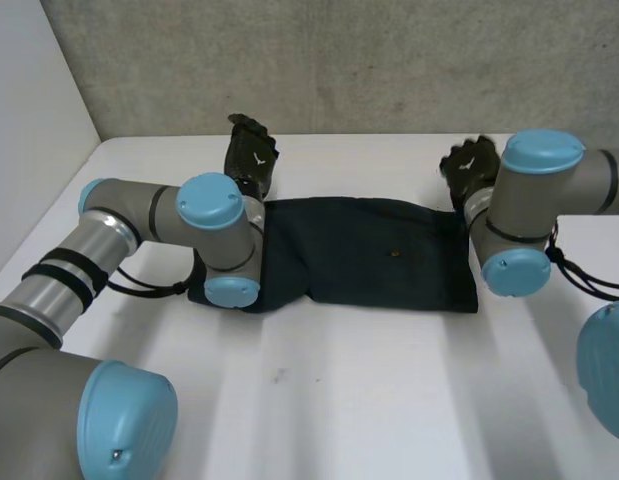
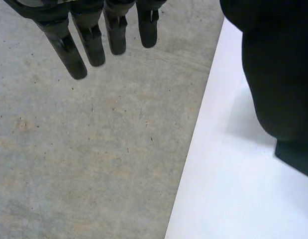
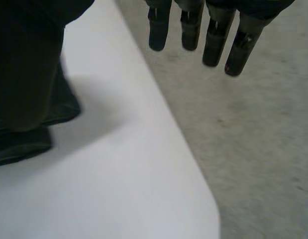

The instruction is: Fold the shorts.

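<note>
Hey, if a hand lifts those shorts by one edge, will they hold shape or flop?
Probably flop: the shorts lie flat and limp on the table, so the free part should sag. Likely light too, being thin cloth. Unlikely to roll or tip.

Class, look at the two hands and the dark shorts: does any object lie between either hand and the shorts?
Nothing visible does. The left hand and right hand hover by the far corners of the shorts, fingers straight, with just bare white table around.
</note>
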